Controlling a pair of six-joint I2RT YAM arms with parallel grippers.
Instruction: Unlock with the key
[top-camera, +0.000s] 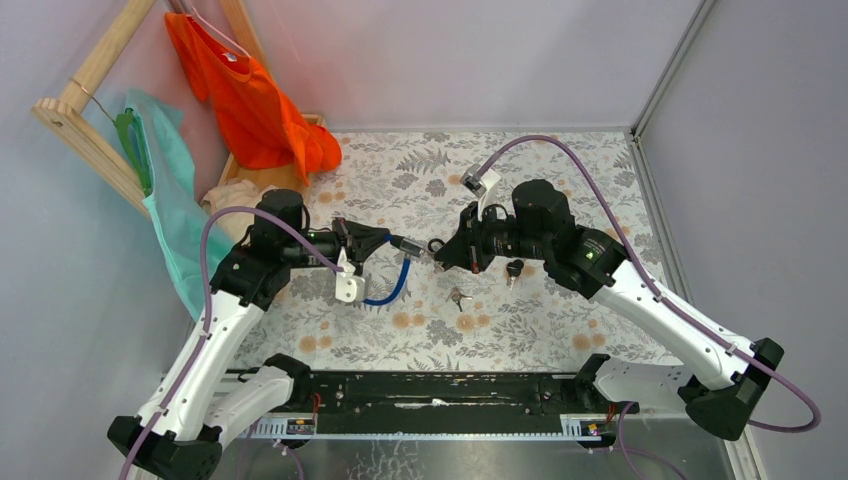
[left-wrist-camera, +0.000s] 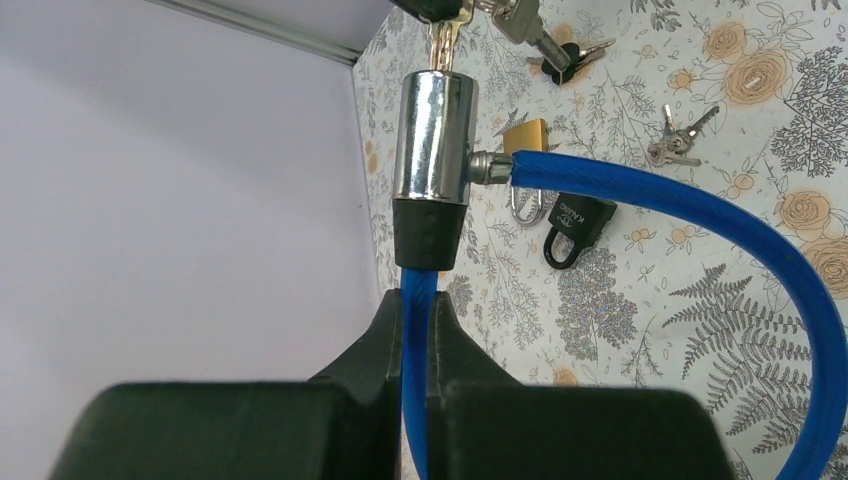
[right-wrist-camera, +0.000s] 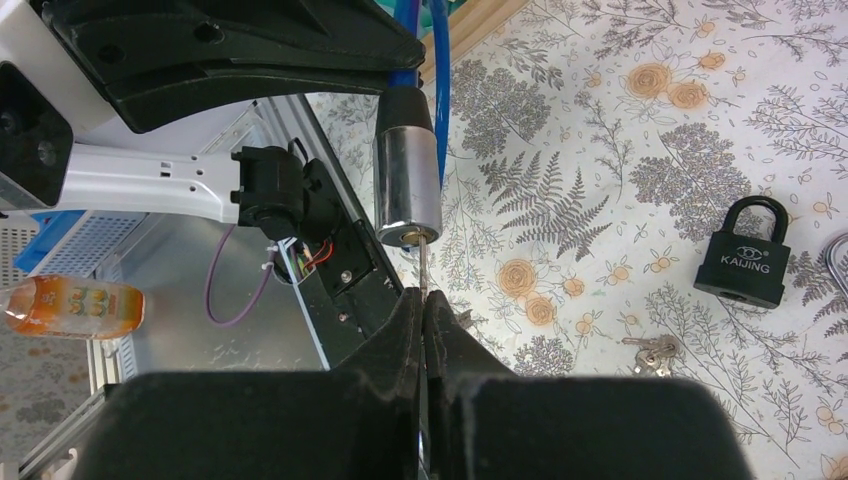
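Note:
A blue cable lock (left-wrist-camera: 700, 215) with a chrome cylinder (left-wrist-camera: 433, 140) is held off the table by my left gripper (left-wrist-camera: 420, 300), shut on the cable just below the cylinder's black collar. In the top view that gripper (top-camera: 395, 240) points right, and the cable (top-camera: 392, 288) loops down beneath it. My right gripper (right-wrist-camera: 423, 298) faces it, shut on the key; the key's head is hidden between the fingers. Its silver blade (right-wrist-camera: 423, 265) reaches the keyhole in the cylinder's end face (right-wrist-camera: 408, 185). From the left wrist the blade (left-wrist-camera: 443, 45) enters the cylinder's top.
On the floral cloth lie a black padlock (right-wrist-camera: 742, 262), a brass padlock (left-wrist-camera: 525, 135), a bunch of small silver keys (left-wrist-camera: 675, 145) and another black-headed key (top-camera: 515, 268). A wooden rack with orange (top-camera: 255, 95) and green clothes stands at the back left.

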